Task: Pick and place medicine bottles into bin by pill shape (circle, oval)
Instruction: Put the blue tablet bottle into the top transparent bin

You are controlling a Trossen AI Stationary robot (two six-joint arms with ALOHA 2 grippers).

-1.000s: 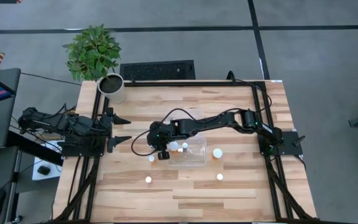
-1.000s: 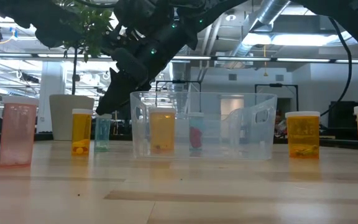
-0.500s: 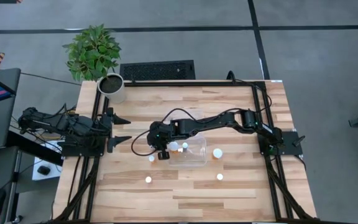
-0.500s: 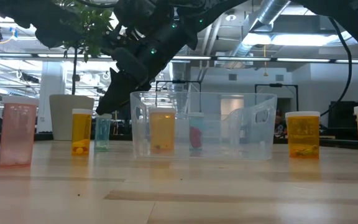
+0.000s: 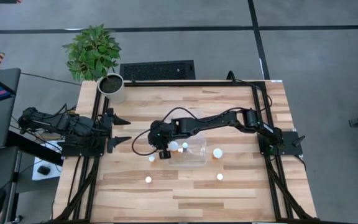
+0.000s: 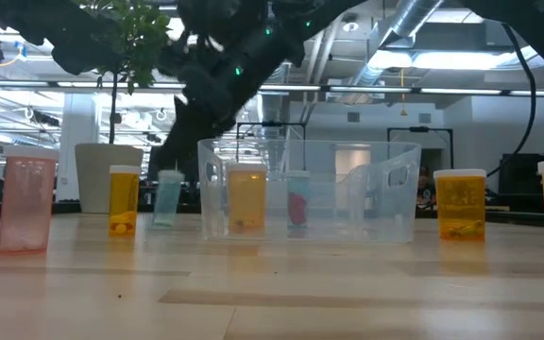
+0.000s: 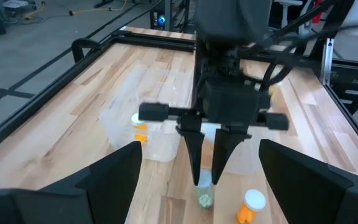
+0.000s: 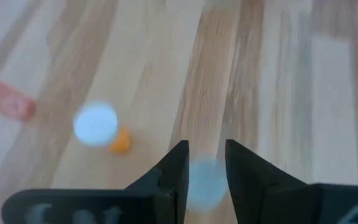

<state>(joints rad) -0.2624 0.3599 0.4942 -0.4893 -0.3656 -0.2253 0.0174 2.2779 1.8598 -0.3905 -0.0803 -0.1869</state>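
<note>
The right claw (image 5: 162,154) hangs just off the near-left corner of the bin (image 5: 197,160), fingers clamped on a pale bluish bottle (image 6: 167,198). In the low view that bottle leans a little under the arm, beside the clear wall; whether its base touches the bench (image 5: 185,193) cannot be told. From the left wrist view the two dark fingers pinch the bottle's upper part, and greenish pills show at its bottom.

Just beside the claw, on the side away from the bin, stands an orange bottle (image 6: 124,199), and further out that way a pinkish one (image 6: 27,204). Inside the bin, an amber bottle (image 6: 246,196) and a small one with red contents (image 6: 297,206) already sit. Beyond the bin from the claw, two more capped bottles (image 5: 217,153) wait on the boards.

The left claw (image 5: 122,129) waits well apart at the bench edge, fingers spread wide, holding nothing.

As for handling: this is a light, rigid plastic cylinder, smooth-sided and likely slippery, so it can twist or slide in a two-finger pinch. The lean suggests exactly that. The best hold is probably across the body just under the cap, square to the wall, so the cap's lip stops it slipping through. It should tolerate a firm squeeze; the pills will rattle and shift the weight a touch.
</note>
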